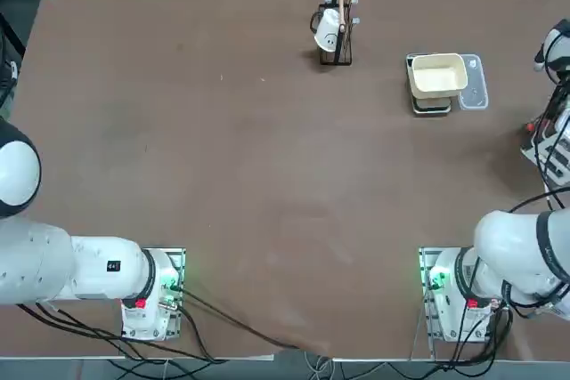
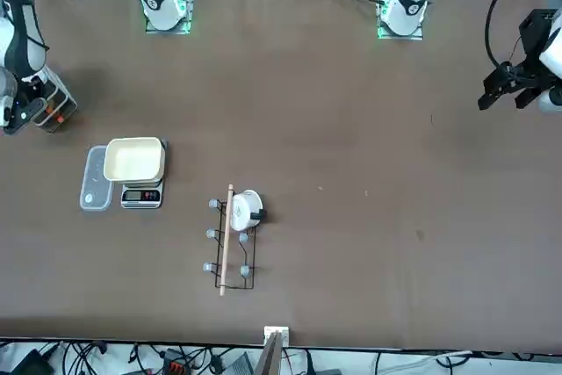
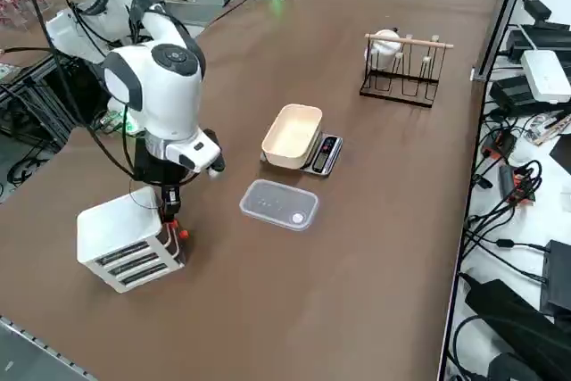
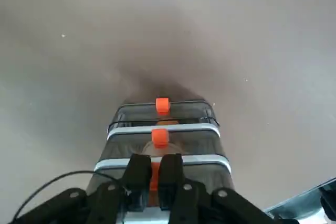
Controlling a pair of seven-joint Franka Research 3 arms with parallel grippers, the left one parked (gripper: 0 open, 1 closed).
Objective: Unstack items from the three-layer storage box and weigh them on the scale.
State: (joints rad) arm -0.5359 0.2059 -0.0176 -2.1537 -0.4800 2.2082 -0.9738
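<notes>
Right pincer [image 4: 152, 182] pinched shut on orange tab [image 4: 153, 176] of top drawer of three-layer storage box [image 3: 125, 243], at tabletop [image 3: 375, 220] edge well apart from scale [image 3: 323, 161]; best drawn straight out, level and slow, keeping box from sliding.

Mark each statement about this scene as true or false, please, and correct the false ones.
1. The right gripper is shut on an orange drawer tab of the three-layer storage box. True.
2. The cream bowl on the scale holds several items. False: it looks empty.
3. The clear lid lies on the table beside the scale. True.
4. The white cup stands on the scale. False: it hangs on the black wire rack.
</notes>
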